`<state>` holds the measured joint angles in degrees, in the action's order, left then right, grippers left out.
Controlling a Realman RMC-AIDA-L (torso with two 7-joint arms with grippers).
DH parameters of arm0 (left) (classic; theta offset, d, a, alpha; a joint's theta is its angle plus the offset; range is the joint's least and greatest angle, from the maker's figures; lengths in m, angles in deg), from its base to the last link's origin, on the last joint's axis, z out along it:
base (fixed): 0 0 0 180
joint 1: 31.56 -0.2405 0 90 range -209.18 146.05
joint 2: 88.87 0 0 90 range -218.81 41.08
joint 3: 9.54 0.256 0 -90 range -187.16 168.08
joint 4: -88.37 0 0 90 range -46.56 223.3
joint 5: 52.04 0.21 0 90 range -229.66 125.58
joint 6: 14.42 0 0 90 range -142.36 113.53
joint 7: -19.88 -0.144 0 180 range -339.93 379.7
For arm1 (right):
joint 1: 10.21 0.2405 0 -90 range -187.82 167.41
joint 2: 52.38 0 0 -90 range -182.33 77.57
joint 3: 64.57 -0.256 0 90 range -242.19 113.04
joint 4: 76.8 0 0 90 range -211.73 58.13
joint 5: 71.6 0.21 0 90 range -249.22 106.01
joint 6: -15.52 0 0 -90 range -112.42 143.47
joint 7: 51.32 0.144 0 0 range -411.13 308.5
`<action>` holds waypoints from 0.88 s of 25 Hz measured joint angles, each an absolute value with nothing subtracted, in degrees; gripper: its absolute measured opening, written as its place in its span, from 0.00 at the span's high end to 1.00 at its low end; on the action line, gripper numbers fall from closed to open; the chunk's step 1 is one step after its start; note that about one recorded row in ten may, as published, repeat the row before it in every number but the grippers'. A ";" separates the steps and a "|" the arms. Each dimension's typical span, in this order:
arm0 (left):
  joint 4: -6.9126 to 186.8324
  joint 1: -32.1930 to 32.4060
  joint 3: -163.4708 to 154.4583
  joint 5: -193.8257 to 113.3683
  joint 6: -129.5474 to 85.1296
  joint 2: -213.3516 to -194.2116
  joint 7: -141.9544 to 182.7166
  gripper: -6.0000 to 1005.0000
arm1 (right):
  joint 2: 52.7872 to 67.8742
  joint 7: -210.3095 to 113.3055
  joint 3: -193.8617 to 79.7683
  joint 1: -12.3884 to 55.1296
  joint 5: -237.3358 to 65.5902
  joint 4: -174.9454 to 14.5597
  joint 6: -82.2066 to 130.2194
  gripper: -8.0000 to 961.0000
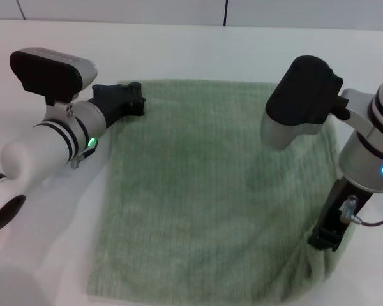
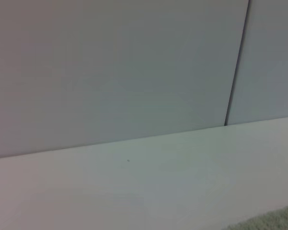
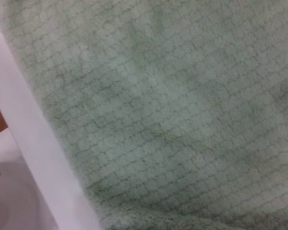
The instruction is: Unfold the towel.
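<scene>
The pale sage-green towel (image 1: 204, 191) lies spread nearly flat on the white table (image 1: 179, 44). My left gripper (image 1: 135, 99) sits low at the towel's far left corner. My right gripper (image 1: 325, 241) points down at the near right corner, where the cloth is gathered and pulled up around its tip. The left wrist view shows only a sliver of towel (image 2: 273, 221) at its edge. The right wrist view is filled with the towel's ribbed surface (image 3: 173, 120) beside a strip of table (image 3: 38, 143).
A pale panelled wall (image 2: 110, 72) with a dark vertical seam (image 2: 236, 62) stands behind the table's far edge. The table's near edge (image 3: 9, 143) runs close by the towel's near right corner.
</scene>
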<state>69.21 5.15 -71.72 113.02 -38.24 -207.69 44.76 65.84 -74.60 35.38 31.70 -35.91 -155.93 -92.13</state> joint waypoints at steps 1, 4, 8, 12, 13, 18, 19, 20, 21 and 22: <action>69.21 5.19 -71.72 113.02 -38.24 -207.69 44.75 1.00 | 65.91 -74.72 36.10 31.85 -35.59 -155.91 -92.14 0.95; 69.22 5.21 -71.72 113.02 -38.24 -207.69 44.75 1.00 | 66.16 -75.00 37.70 32.34 -34.19 -156.10 -92.16 0.92; 69.21 5.30 -71.68 113.02 -38.33 -207.69 44.76 1.00 | 66.19 -75.03 37.77 32.93 -32.53 -157.22 -92.15 0.80; 69.17 5.34 -71.67 113.02 -38.46 -207.69 44.75 1.00 | 66.09 -75.04 36.31 33.28 -33.74 -159.52 -91.89 0.75; 69.15 5.34 -71.68 113.02 -38.56 -207.69 44.76 1.00 | 66.15 -75.10 35.80 33.32 -34.29 -160.13 -91.73 0.74; 69.12 5.16 -71.67 113.02 -38.95 -207.70 44.76 0.99 | 66.39 -75.63 33.99 32.80 -36.26 -163.65 -87.88 0.71; 69.12 5.12 -71.67 113.02 -38.99 -207.69 44.76 0.99 | 66.46 -75.75 33.52 32.25 -37.56 -165.26 -85.75 0.71; 69.12 5.12 -71.67 113.02 -38.99 -207.69 44.76 0.99 | 66.46 -75.75 33.52 32.25 -37.56 -165.26 -85.75 0.71; 69.12 5.11 -71.67 113.02 -39.00 -207.69 44.75 0.99 | 66.51 -75.80 33.29 31.89 -38.57 -166.17 -84.53 0.71; 69.12 5.11 -71.67 113.02 -39.01 -207.69 44.76 0.99 | 66.55 -75.80 33.02 31.44 -39.74 -167.06 -83.24 0.71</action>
